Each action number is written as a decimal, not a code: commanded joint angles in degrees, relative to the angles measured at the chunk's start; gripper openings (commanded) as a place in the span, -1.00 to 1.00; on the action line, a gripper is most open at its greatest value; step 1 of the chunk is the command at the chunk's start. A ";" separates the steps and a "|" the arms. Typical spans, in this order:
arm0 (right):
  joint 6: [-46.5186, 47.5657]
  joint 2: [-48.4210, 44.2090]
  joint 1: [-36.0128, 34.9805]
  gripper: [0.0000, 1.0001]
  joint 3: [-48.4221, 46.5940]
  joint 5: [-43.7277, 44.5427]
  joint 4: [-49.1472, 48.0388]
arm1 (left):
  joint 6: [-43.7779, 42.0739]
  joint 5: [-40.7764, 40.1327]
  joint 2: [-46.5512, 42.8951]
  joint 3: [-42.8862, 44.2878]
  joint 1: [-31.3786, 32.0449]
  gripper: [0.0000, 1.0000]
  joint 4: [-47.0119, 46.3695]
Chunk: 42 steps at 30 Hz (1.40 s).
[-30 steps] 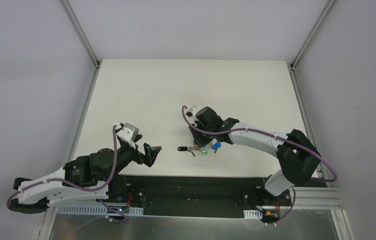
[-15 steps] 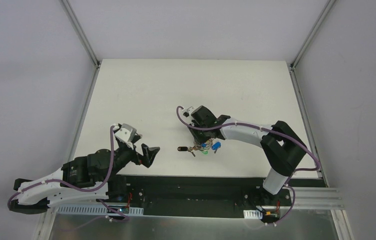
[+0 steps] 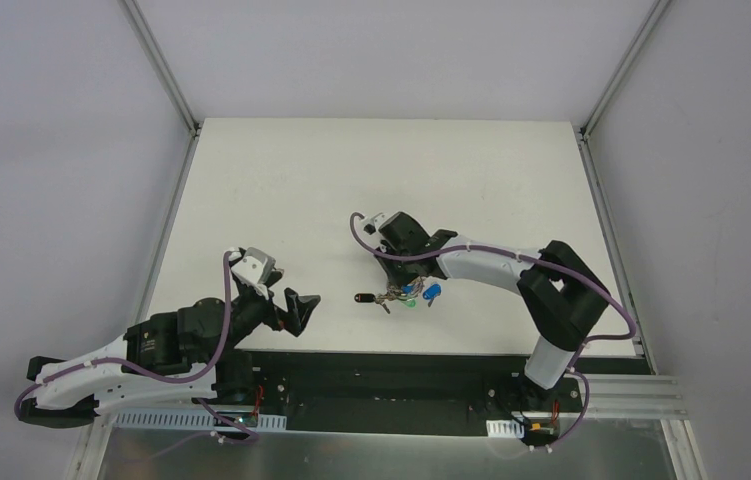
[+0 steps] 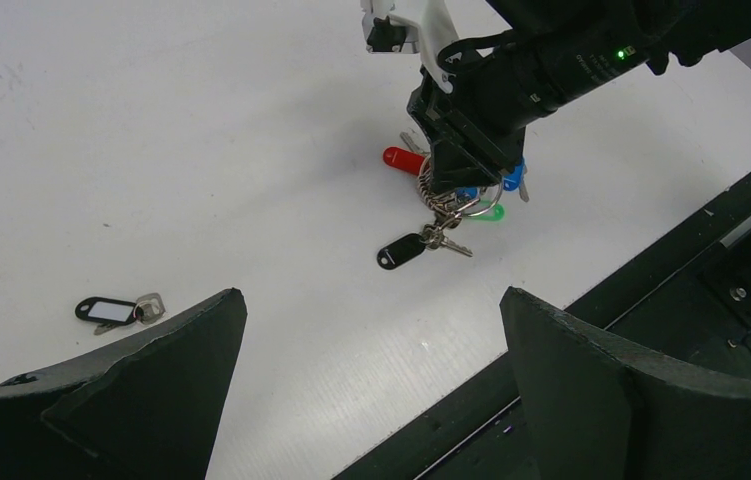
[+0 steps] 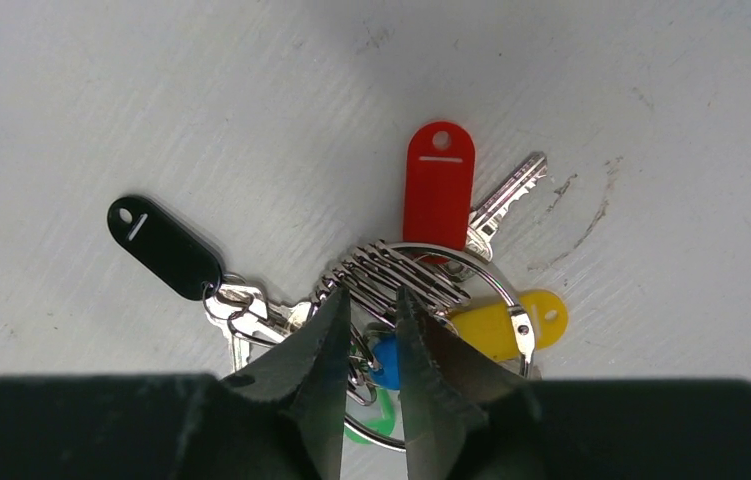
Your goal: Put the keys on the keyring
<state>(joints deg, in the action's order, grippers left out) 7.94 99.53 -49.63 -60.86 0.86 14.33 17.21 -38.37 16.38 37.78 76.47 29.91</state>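
Right gripper low on the key bunch, left gripper spread wide.

From above: the right gripper (image 3: 401, 282) sits on the keyring (image 3: 389, 296) bunch just below the centre of the white table (image 3: 281, 180), and the left gripper (image 3: 289, 306) hangs wide open at lower left. Left wrist view: the bunch is at upper right under the black arm, and a separate black-tagged key (image 4: 116, 309) lies alone at far left. Right wrist view: the fingers (image 5: 331, 340) are narrow over the ring, with the red tag (image 5: 439, 185), yellow tag (image 5: 511, 322) and black tag (image 5: 164, 246) fanned around it. The blue-capped key (image 5: 384, 365) shows in the gap; pinched or not, I cannot tell.
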 commanded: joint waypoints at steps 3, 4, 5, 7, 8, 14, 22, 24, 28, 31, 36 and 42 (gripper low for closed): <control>-1.38 2.83 -0.85 -0.45 2.48 1.25 4.06 | 2.02 1.01 -1.21 0.68 0.18 0.99 0.39; -1.82 3.13 -1.09 -0.44 2.70 1.29 3.81 | 2.34 1.35 -1.40 0.69 0.17 0.99 0.55; -2.38 3.44 -1.49 -0.43 2.81 1.41 3.73 | 2.57 1.57 -1.49 0.78 0.17 0.99 0.65; -4.16 4.17 -2.03 -0.39 1.78 1.21 5.57 | 3.04 2.16 -1.74 0.89 0.18 0.99 0.99; -4.71 4.54 -2.44 -0.36 1.24 0.87 6.38 | 3.27 2.30 -1.83 1.01 0.17 0.99 1.23; -7.73 8.71 -5.85 -0.27 -0.04 7.74 9.33 | 4.11 3.67 -2.69 1.70 0.18 0.99 1.71; -20.24 15.03 -10.39 -0.48 5.27 5.90 5.27 | 5.06 5.12 -3.33 2.51 0.17 0.99 3.20; -21.38 16.41 -12.80 -1.00 4.32 7.40 4.35 | 5.24 5.08 -3.38 2.52 0.17 0.99 3.31; -20.17 7.73 -15.27 -1.00 3.33 16.74 3.43 | 5.66 5.74 -3.72 3.33 0.17 0.99 4.14; -17.53 -3.70 -15.40 -1.00 1.23 21.96 5.89 | 6.14 6.49 -4.30 4.00 0.22 0.99 4.83; -15.37 -20.33 -15.03 -1.00 -0.92 25.49 6.75 | 6.25 6.38 -5.49 3.92 0.17 0.99 5.16; -20.05 -31.84 -13.85 -1.00 4.57 16.09 -0.94 | 6.02 6.04 -5.64 4.04 0.17 0.99 5.21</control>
<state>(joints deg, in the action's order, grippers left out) -8.86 72.69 -64.49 -59.42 21.32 17.69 23.05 -32.97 11.07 40.16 76.47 35.09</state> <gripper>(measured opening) 0.011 0.996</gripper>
